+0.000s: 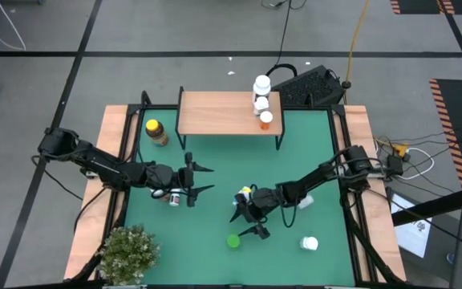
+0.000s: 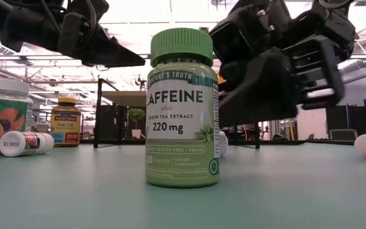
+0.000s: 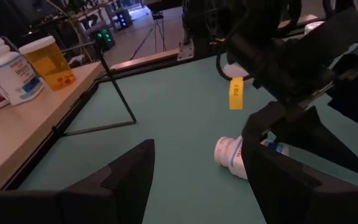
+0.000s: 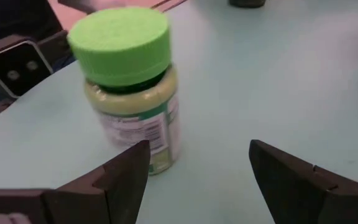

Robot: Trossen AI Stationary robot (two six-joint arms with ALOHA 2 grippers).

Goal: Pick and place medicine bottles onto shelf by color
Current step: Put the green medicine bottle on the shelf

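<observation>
A green-capped green medicine bottle [image 4: 129, 87] stands upright on its base on the green mat [image 1: 215, 152] near the front; in the high view the green bottle [image 1: 233, 240] shows from above. My right gripper [image 4: 197, 168] is open just short of it, touching nothing, and sits low over the mat [image 1: 247, 225]. My left gripper [image 1: 207, 179] hovers open at centre left, empty [image 3: 197, 180]. A white bottle [image 3: 232, 155] lies on its side ahead of it. The shelf [image 1: 223, 112] carries three bottles at its right end [image 1: 261, 100].
An amber yellow-capped bottle [image 1: 156, 131] stands left of the shelf. A white bottle [image 1: 175, 195] lies under my left arm, another [image 1: 309, 242] at front right. A potted plant [image 1: 127, 253] fills the front left corner. A black frame [image 1: 115, 160] borders the mat.
</observation>
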